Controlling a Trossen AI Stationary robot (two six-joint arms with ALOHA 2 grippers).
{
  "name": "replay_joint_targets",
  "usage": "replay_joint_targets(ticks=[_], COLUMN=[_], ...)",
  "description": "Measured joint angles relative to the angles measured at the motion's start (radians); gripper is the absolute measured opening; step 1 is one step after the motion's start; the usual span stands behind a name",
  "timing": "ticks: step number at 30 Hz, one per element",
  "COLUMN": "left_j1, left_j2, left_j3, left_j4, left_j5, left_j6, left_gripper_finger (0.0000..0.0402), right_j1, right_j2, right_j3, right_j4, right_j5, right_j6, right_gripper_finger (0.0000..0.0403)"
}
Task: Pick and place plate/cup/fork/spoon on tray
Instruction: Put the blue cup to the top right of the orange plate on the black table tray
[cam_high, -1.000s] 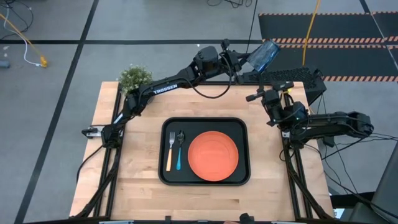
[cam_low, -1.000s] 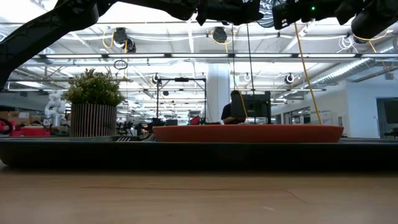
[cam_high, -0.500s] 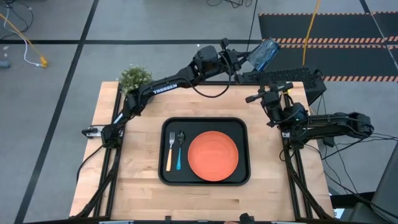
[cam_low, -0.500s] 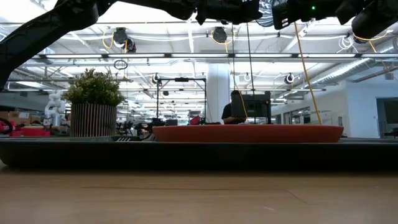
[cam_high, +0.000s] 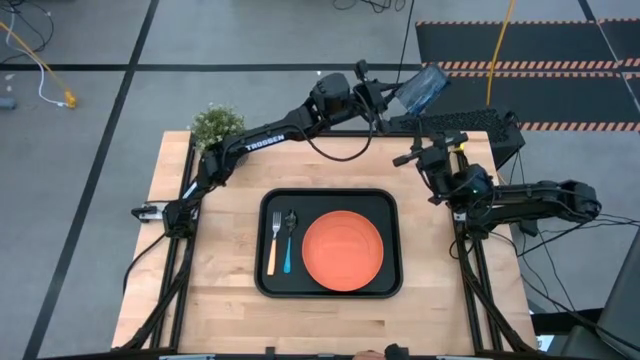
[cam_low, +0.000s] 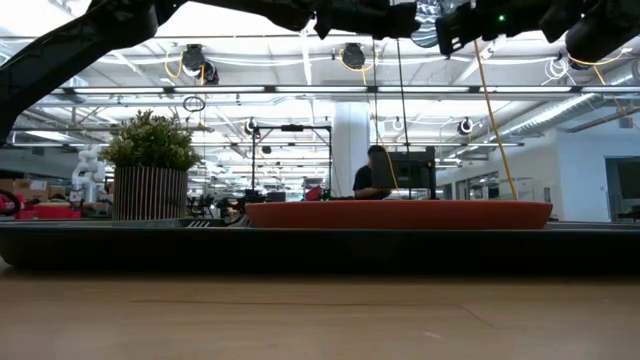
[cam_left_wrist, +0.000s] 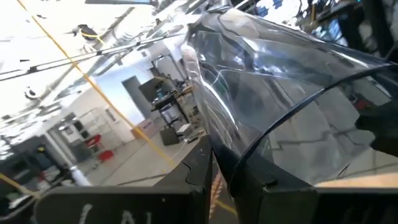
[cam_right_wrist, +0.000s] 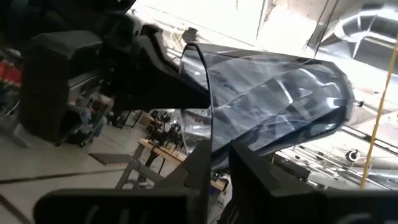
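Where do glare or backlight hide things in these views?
Left wrist view: ceiling light blown white behind the cup, held by the left gripper; reflections streak its wall. Right wrist view: bright skylight behind it. Low view: both arms silhouetted against lamps, the tray a dark band. High view: even light, the right gripper plainly seen.

From above, you can read one word: "TROSSEN" in white capitals along the dark link of the left arm (cam_high: 262, 142), which reaches from the worktop's (cam_high: 225, 290) far left corner toward its far edge. No other lettering, number or sign is legible to you in any view. The faint marks on the dark housing at the bottom of the left wrist view are too blurred to make out.
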Motion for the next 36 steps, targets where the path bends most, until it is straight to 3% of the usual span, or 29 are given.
replay_joint_targets(ticks=[4, 11, 18, 24, 30, 36], left_j1=[-0.004, -0.007, -0.009, 0.001, 0.006, 0.061], left_j2=[-0.002, -0.005, -0.027, -0.130, -0.193, -0.204], left_j3=[0.002, 0.003, -0.008, 0.002, -0.002, -0.003], left_j4=[-0.053, -0.209, -0.568, -0.734, -0.959, -1.218], left_j5=[-0.039, -0.100, -0.150, -0.252, -0.256, -0.267], left_j6=[0.049, 0.153, 0.316, 0.316, 0.290, 0.163], left_gripper_finger=[0.0013, 0.0011, 0.0010, 0.0010, 0.0010, 0.0010], right_j1=[0.028, 0.094, 0.171, 0.241, 0.293, 0.367], right_j2=[0.002, 0.002, -0.014, -0.088, -0.208, -0.293], right_j3=[-0.001, -0.002, 0.001, -0.055, -0.111, -0.126], right_j4=[-0.034, -0.151, -0.213, -0.207, -0.184, -0.208], right_j5=[0.030, 0.121, 0.221, 0.248, 0.256, 0.253], right_j6=[-0.001, -0.027, -0.057, -0.085, -0.120, -0.072], right_gripper_finger=[0.0068, 0.0092, 0.0093, 0.0091, 0.0091, 0.0091])
